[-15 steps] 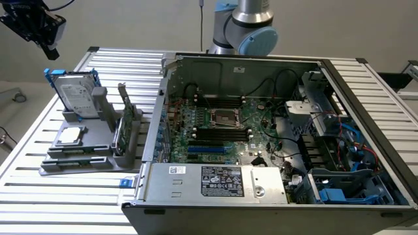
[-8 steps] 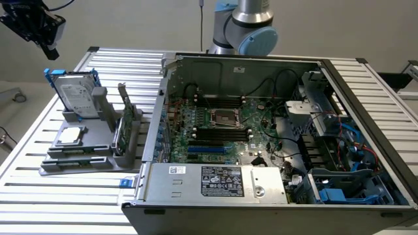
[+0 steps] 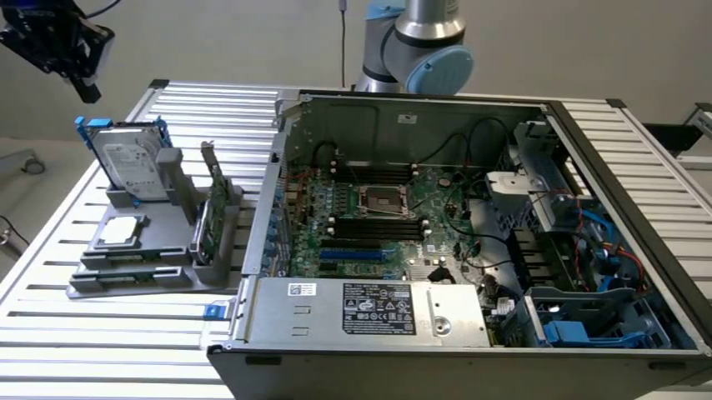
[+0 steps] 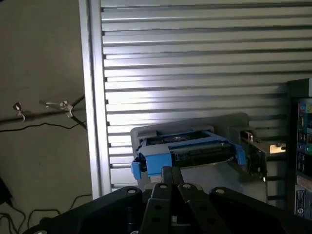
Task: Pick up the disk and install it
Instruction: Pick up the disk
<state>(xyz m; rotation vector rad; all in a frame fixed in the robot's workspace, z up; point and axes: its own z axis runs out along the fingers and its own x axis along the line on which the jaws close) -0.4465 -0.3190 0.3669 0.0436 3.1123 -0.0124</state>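
The gripper (image 4: 171,173) hangs in the air with its fingers pressed together, holding nothing. Below it, the disk (image 3: 128,162) stands up in a grey stand (image 3: 145,258) near the edge of the bench (image 3: 45,250) on the exterior view's left. If the gripper goes down shut like this, it could bump the disk's top and tip it over.

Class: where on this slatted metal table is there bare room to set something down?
Bare slats of the metal table: between the grey plastic holder and the near edge; behind the holder. Crowded: holder, open grey computer case.
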